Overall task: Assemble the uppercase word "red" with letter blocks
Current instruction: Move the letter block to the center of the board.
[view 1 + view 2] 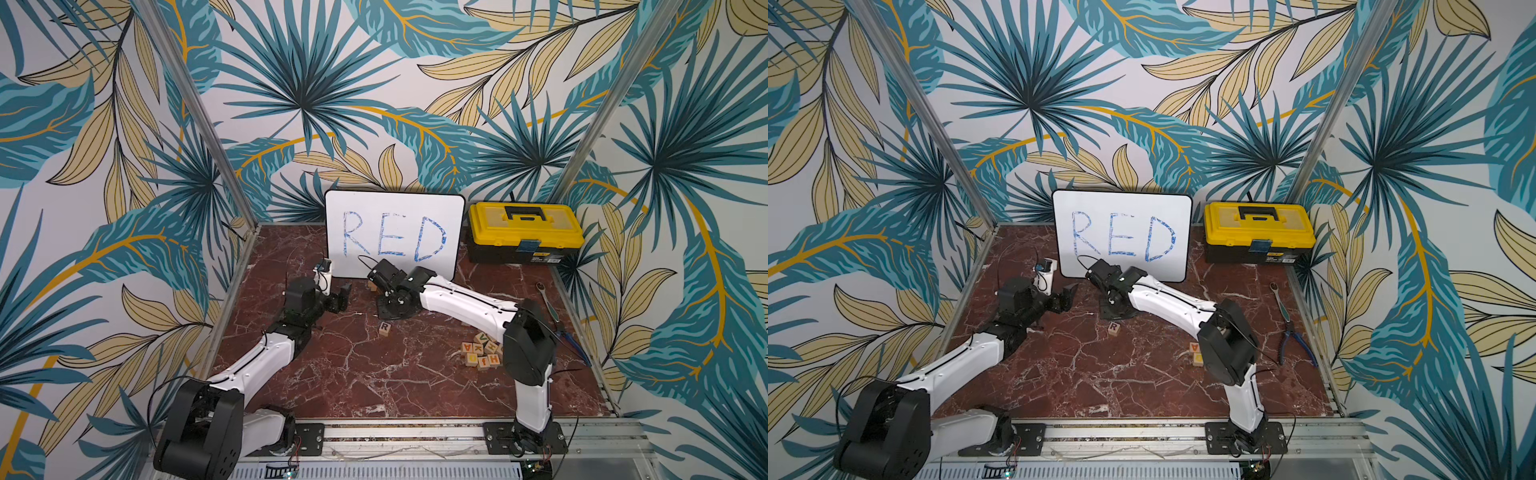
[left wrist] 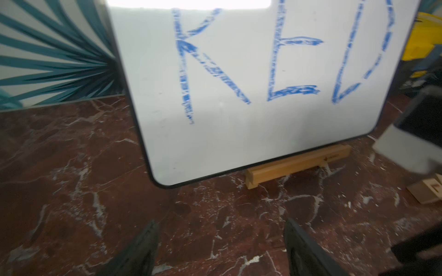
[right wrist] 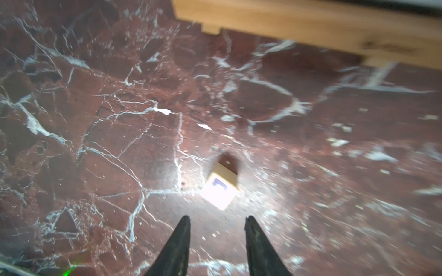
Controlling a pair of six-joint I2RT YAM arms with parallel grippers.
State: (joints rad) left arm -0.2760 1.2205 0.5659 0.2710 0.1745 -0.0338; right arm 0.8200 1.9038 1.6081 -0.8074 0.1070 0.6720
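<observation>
A wooden letter block showing a dark R (image 1: pixel 384 328) (image 1: pixel 1113 328) lies alone mid-table. The same block (image 3: pixel 221 188) rests on the marble just ahead of my right gripper (image 3: pixel 217 218), whose jaws stand apart with nothing between them; glare washes out its letter in the right wrist view. From above, this block (image 1: pixel 372 286) peeks out in front of the right gripper, mid-table. In the left wrist view it (image 2: pixel 428 191) is cut by the frame edge. My left gripper (image 2: pixel 221 223) (image 1: pixel 336 289) hovers wide open and empty, left of the right one. The word "red" in blocks is not in view.
A white board (image 1: pixel 395 232) with blue handwritten RED stands on a wooden stand (image 2: pixel 296 165) at the back. A cluster of several other letter blocks (image 1: pixel 482 353) sits by the right arm. Back right is a yellow toolbox (image 1: pixel 525 230); a ratchet (image 1: pixel 546 299) and pliers (image 1: pixel 575 345) lie along the right edge.
</observation>
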